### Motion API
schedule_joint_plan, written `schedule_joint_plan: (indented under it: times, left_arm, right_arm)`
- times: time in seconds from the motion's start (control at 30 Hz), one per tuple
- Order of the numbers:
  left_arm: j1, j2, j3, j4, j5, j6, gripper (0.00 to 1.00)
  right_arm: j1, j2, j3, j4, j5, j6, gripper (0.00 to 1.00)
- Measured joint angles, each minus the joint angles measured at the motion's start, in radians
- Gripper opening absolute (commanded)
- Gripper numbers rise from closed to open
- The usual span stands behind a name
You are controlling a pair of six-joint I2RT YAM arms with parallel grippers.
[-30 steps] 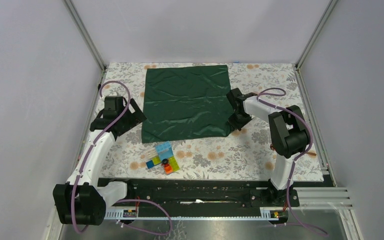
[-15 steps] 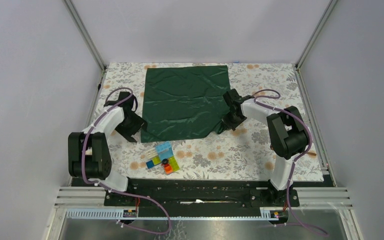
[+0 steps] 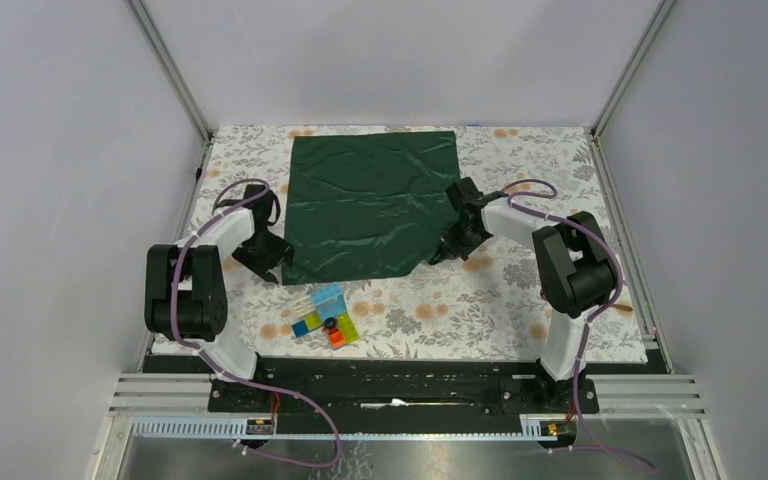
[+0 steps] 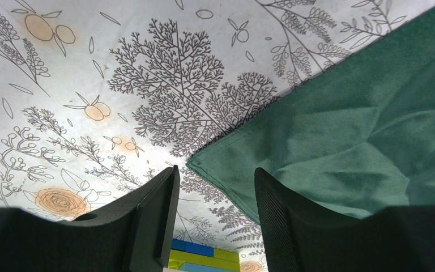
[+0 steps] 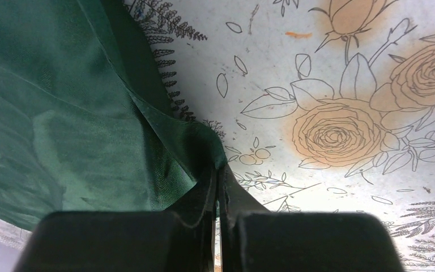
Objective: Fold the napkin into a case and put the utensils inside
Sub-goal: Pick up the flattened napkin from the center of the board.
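Narrowing half-open jaws around the near-left corner of the dark green satin napkin point(image 3: 370, 200) at far centre, the left gripper point(image 4: 215, 173) joins the right gripper point(image 5: 218, 175), already clamped on the near-right corner, ready for folding.

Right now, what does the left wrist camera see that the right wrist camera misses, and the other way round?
Only the left wrist view shows the left gripper, its fingers apart on either side of a flat corner of the napkin, and the colourful blocks at the bottom edge. Only the right wrist view shows the right gripper shut on another corner, the cloth bunched up into it. Both show the dark green napkin lying on the floral tablecloth.
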Motion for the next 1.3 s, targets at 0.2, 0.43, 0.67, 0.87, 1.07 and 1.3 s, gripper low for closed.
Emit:
schedule_joint_plan:
  times: [0.2,0.43,0.67,0.87,1.07,1.3]
  left_arm:
    - [0.0,0.009,-0.034,0.014,-0.002,-0.016,0.58]
    - [0.0,0.031,-0.05,0.042,0.0,-0.021,0.55]
    - [0.0,0.032,-0.059,0.058,0.014,-0.024,0.49]
    - [0.0,0.035,-0.058,0.061,0.017,-0.024,0.41]
    - [0.0,0.044,-0.049,0.065,0.02,-0.038,0.28]
    - [0.0,0.052,-0.036,0.074,0.024,-0.045,0.0]
  right_arm:
    - [-0.006,0.002,0.0,0.005,-0.019,-0.003,0.0]
    - [-0.01,0.002,-0.008,0.025,-0.037,-0.003,0.0]
    - [-0.013,0.002,-0.013,0.033,-0.046,-0.003,0.0]
    - [-0.015,-0.002,-0.023,0.048,-0.057,-0.002,0.0]
    - [-0.015,-0.004,-0.027,0.055,-0.061,-0.001,0.0]
    - [-0.015,-0.008,-0.032,0.061,-0.06,-0.002,0.0]
